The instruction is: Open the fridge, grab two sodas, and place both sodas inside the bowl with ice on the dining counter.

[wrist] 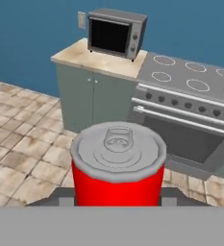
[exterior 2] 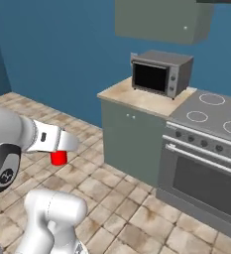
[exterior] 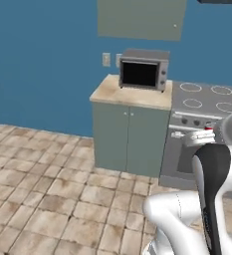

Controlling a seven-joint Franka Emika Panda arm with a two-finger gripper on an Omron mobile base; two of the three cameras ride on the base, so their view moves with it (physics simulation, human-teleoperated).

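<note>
A blue wall [exterior: 43, 55] stands behind a kitchen with a beige tiled floor [exterior: 43, 189]. Going from the left, there is first a wide free area of floor. Then comes a grey-green cabinet [exterior: 130, 137] with a pale stone top, and on this top, near the wall, sits a grey microwave [exterior: 144, 68] with its dark door closed. Just right of the cabinet and touching it is a grey stove [exterior 2: 206, 163] with ring burners on top and a closed oven door below. Above the microwave a wall cupboard [exterior 2: 161, 20] hangs, also closed.

The red soda can [wrist: 117, 166] is in the gripper [exterior 2: 62, 149], which is closed on it. In the right base view the can hangs under the end of the hand, left of the cabinet and well apart from it, over free floor. In the hand view its grey lid with the pull tab is turned to the camera, and its long axis goes across the line of the fingers. The floor between can and cabinet is free.
</note>
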